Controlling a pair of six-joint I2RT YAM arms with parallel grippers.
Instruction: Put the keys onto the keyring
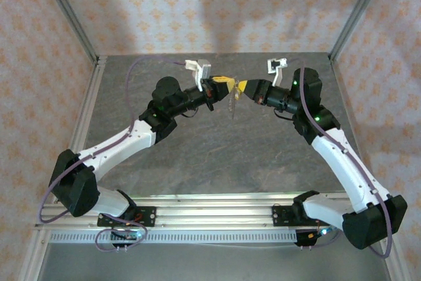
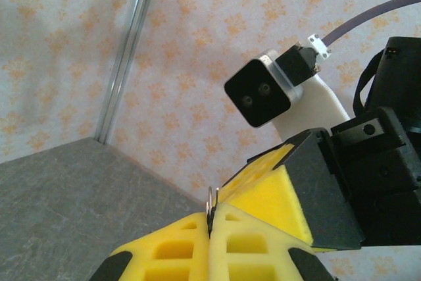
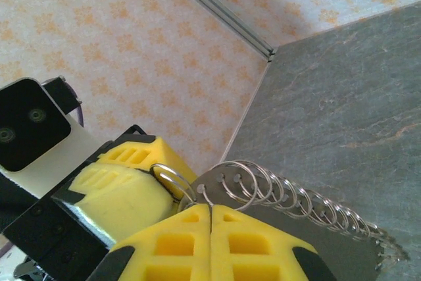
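Both arms reached inward at far centre, the left end effector (image 1: 225, 82) and right end effector (image 1: 243, 87) clamped closed, nearly tip to tip.

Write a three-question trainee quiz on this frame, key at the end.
1. True or false: the left gripper and the right gripper are both shut.
2. Over the grey stone-patterned table, where do the two grippers meet?
A) tip to tip, near the middle of the far half
B) at the near left corner
C) nowhere; each is parked at its own side wall
3. What sticks up from between the left gripper's yellow foam fingers?

Key:
1. True
2. A
3. A thin grey metal wire ring
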